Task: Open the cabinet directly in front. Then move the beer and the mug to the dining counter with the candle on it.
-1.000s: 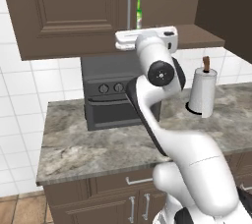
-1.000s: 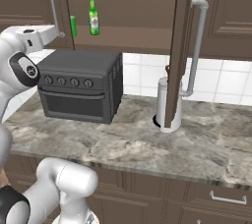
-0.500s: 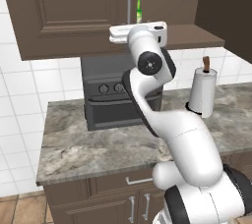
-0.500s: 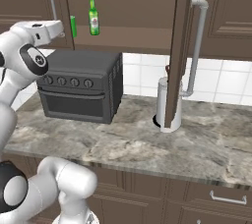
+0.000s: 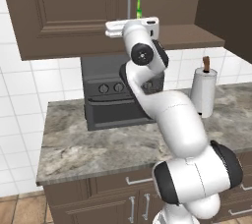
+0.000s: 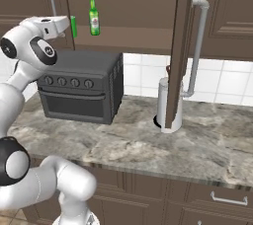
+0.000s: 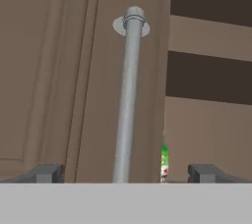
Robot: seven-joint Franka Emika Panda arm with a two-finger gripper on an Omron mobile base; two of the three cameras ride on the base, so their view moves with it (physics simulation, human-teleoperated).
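Note:
The cabinet's left door [image 5: 74, 7] is closed, with its long silver handle [image 7: 128, 95] right in front of my hand. Its right door [image 6: 179, 46] is swung open and edge-on. On the shelf inside stands the beer [image 6: 94, 15], a slim green bottle, and beside it a green sliver of the mug [image 6: 73, 26], partly hidden by the left door. The beer [image 7: 164, 161] also peeks past the door edge. My gripper [image 7: 127, 173] is open, level with the handle's lower part and holding nothing. The dining counter and the candle are out of view.
A dark toaster oven [image 6: 79, 91] sits on the stone counter [image 6: 128, 145] under the cabinet. A paper towel roll [image 5: 203, 90] stands to its right. The open door's handle [image 6: 197, 46] juts out over the counter.
My hand has moved forward, toward the left door's handle. The jaws stayed open.

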